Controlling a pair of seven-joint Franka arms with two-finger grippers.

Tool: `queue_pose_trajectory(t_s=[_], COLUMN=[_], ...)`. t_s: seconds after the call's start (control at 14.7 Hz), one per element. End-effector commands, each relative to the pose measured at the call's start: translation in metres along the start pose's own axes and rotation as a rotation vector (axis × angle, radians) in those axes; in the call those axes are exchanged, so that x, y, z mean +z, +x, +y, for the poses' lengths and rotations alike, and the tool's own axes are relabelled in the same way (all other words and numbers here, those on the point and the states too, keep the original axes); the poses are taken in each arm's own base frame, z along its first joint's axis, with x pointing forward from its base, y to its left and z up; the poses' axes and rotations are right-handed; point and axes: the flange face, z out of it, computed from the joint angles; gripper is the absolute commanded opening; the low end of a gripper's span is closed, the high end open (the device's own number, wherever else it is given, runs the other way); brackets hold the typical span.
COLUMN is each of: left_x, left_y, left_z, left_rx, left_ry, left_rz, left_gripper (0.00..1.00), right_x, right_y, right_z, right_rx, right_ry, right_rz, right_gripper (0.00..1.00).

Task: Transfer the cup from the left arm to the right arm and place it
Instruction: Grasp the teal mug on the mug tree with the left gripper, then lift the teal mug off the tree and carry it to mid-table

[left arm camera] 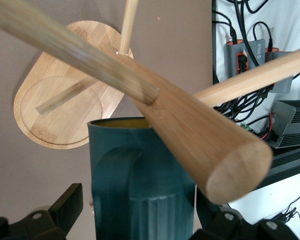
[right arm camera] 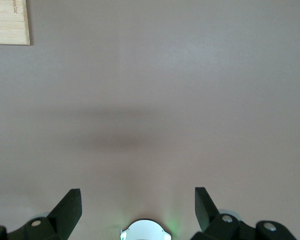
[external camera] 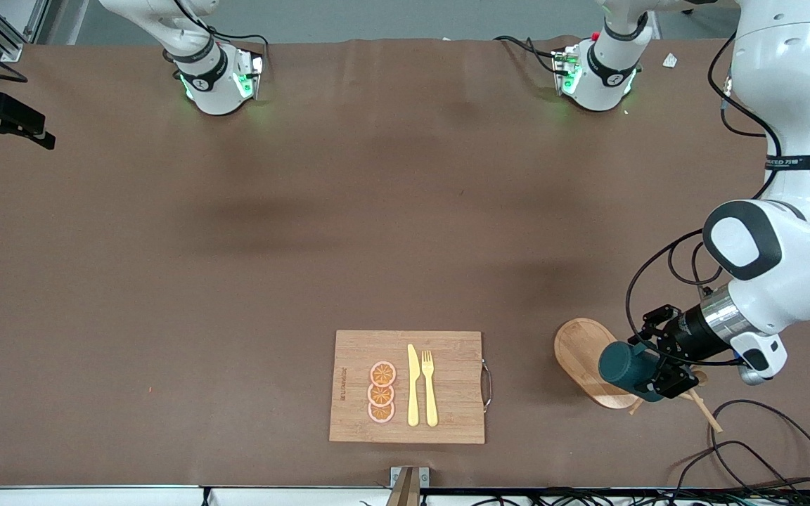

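Observation:
The dark teal ribbed cup (external camera: pixel 626 367) lies tilted on its side above the oval wooden base (external camera: pixel 581 351) of a peg stand, at the left arm's end of the table. In the left wrist view the cup (left arm camera: pixel 135 170) fills the space between the fingers, its handle toward the camera and its yellowish rim against the thick wooden post (left arm camera: pixel 190 130). My left gripper (external camera: pixel 647 372) (left arm camera: pixel 140 200) stands open around the cup, with a gap showing at one finger (left arm camera: pixel 70 202). My right gripper (right arm camera: pixel 137 192) hangs open over bare table, holding nothing, and is at the left edge of the front view.
A wooden cutting board (external camera: pixel 356 351) with a metal handle lies near the front edge, carrying three orange slices (external camera: pixel 382 392), a yellow knife (external camera: pixel 413 386) and a fork (external camera: pixel 429 386). Thin pegs (left arm camera: pixel 70 50) jut from the stand. Black cables (external camera: pixel 763 450) trail near the front corner.

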Motion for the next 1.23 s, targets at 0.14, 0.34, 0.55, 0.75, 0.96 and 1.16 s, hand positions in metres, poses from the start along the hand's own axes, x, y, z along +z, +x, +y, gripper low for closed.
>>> queue_pose_trajectory(t_s=[0.14,0.34,0.55,0.75,0.96,1.16], left_x=[0.003,-0.001,-0.015,-0.04,-0.056,-0.069], left_y=[-0.002,-0.003,-0.009,-0.024,-0.041,-0.063], left_z=[0.004,0.006,0.009,0.008,0.005,0.007], left_rx=[-0.005,-0.009,-0.013,-0.011,-0.05,-0.077], left_ry=[-0.016,-0.022,-0.026,0.031,0.092,0.115], left_rz=[-0.015,-0.013,-0.019,-0.064,-0.097,-0.111], left_gripper=[0.86,0.83,0.84,0.84,0.84,0.84], right_x=[-0.002,-0.002,-0.002,-0.002,-0.001,-0.001], right_y=[-0.01,-0.009,-0.009,-0.009,-0.009,-0.009], right_z=[0.0,0.0,0.0,0.0,0.0,0.001], right_rx=[0.012,0.012,0.012,0.012,0.01,0.013], right_ry=[0.001,0.001,0.001,0.001,0.001,0.001], right_rz=[0.006,0.005,0.005,0.005,0.003,0.002], right_gripper=[1.0,1.0,1.0,1.0,1.0,1.0])
